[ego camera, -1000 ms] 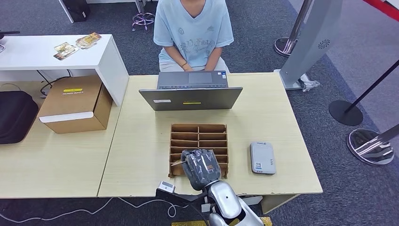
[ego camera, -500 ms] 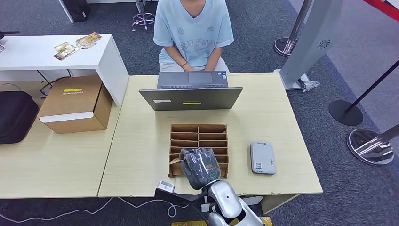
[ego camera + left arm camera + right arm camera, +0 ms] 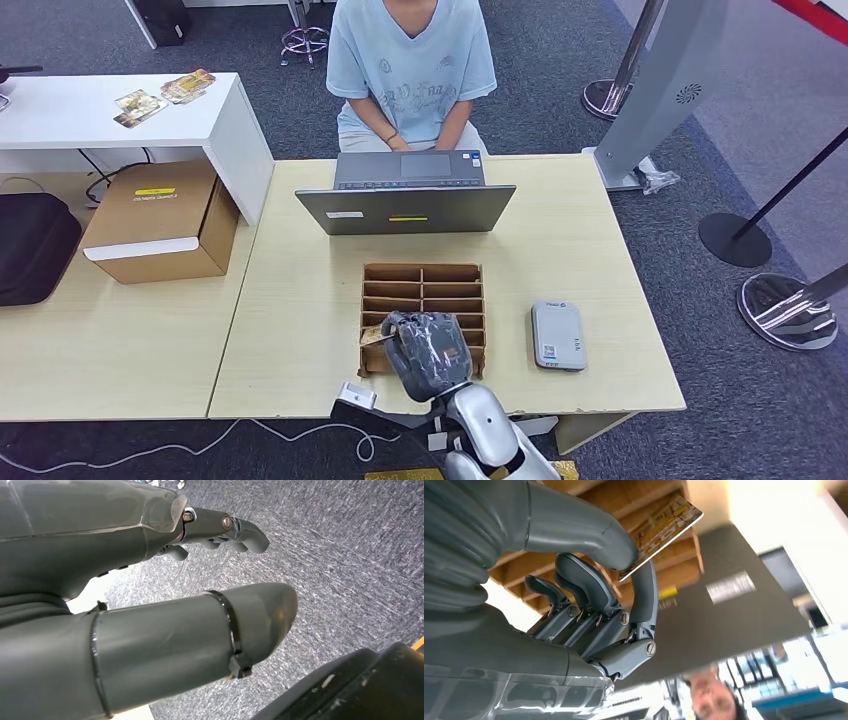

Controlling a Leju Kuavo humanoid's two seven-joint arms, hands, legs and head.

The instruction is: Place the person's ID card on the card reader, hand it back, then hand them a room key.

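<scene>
My right hand [image 3: 428,354] hovers over the near-left part of the brown slotted card holder [image 3: 424,283] and pinches a gold patterned room key card [image 3: 663,529] between thumb and a finger [image 3: 644,594]; the card's corner [image 3: 371,335] sticks out to the hand's left. The grey card reader [image 3: 557,336] lies on the table to the right of the holder. A person in a light blue shirt [image 3: 411,60] sits behind the open laptop [image 3: 406,197]. My left hand [image 3: 190,605] hangs over the carpet with fingers apart, holding nothing.
A cardboard box [image 3: 160,221] and a black bag [image 3: 32,245] sit on the low table at left. A white desk [image 3: 120,110] carries small items. Stanchion bases [image 3: 787,310] and a grey kiosk [image 3: 660,85] stand at right. Bare wood [image 3: 290,320] lies left of the holder.
My right hand has lifted a little and moved slightly away from me over the holder, and the card's corner now shows more at its left.
</scene>
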